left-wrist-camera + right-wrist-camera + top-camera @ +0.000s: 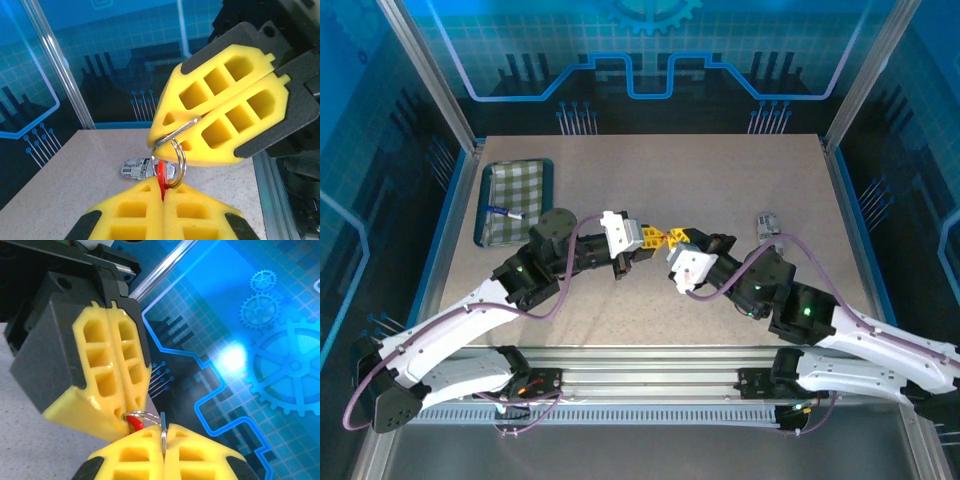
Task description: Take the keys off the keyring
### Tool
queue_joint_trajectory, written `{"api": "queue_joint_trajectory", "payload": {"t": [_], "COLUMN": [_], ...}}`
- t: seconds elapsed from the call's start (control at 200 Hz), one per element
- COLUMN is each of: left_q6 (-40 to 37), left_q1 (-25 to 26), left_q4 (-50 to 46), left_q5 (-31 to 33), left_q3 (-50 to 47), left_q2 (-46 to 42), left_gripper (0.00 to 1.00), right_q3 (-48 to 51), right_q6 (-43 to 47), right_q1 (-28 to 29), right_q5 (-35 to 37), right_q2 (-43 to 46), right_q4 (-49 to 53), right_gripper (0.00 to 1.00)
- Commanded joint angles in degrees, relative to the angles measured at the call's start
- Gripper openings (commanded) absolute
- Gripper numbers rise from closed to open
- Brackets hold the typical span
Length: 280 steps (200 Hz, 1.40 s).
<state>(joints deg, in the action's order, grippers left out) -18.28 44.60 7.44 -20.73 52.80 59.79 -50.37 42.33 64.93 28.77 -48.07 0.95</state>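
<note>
Steel split ring (184, 161) looks round from left wrist, edge-on from right; right gripper (159, 136) clamps it, left gripper (163, 189) pinches the red keyring (161, 177).

Red keyring (161, 176) mostly out of sight within the left end effector (163, 192)

Top view: bright, even overhead light. Table (720, 180) matte, no glare, soft faint shadows under the arms at centre. Blue wall panels (640, 50) glow, side edges darker. Right wrist view: white glare hotspot centre right on gear-print panel (235, 359), print around it washed and soft. Left wrist view: right gripper (156, 139) yellow foam sharp and saturated, crumpled printed packet (140, 168) behind it slightly out of focus.
</note>
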Motion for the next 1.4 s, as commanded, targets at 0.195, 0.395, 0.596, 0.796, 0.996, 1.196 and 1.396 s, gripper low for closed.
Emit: {"api": "queue_joint_trajectory", "payload": {"t": [0.195, 0.395, 0.596, 0.796, 0.996, 1.196, 1.396], "left_q6": [3.7, 6.3, 6.7, 6.4, 7.2, 6.8, 6.9], "left_q1": [0.8, 0.0, -0.2, -0.3, -0.3, -0.2, -0.1], "left_q4": [5.4, 7.7, 7.8, 7.7, 9.0, 7.1, 7.2], "left_q5": [-0.6, -0.4, 0.3, 0.4, -0.3, -1.4, -1.7], "left_q3": [1.3, 0.7, 0.5, 0.7, 0.3, 1.4, 1.0], "left_q2": [0.0, -0.1, -0.2, -0.2, -0.1, 0.1, 0.0], "left_gripper": [0.0, 0.0, 0.0, 0.0, 0.0, 0.0, 0.0], "right_q3": [6.6, 10.1, 11.0, 11.9, 11.8, 11.1, 10.4], "right_q6": [6.3, 5.0, 3.8, 5.0, 3.5, 4.1, 1.8], "right_q1": [3.7, 1.9, 0.6, 0.2, -0.4, 0.0, -0.4], "right_q5": [-2.6, -7.3, -9.9, -11.0, -10.5, -7.3, -7.9], "right_q2": [-3.1, 0.8, 3.8, 5.4, 5.0, 1.2, -0.7], "right_q4": [-11.8, -12.8, -9.7, -7.6, -9.5, -11.1, -13.2], "right_gripper": [0.0, 0.0, 0.0, 0.0, 0.0, 0.0, 0.01]}}
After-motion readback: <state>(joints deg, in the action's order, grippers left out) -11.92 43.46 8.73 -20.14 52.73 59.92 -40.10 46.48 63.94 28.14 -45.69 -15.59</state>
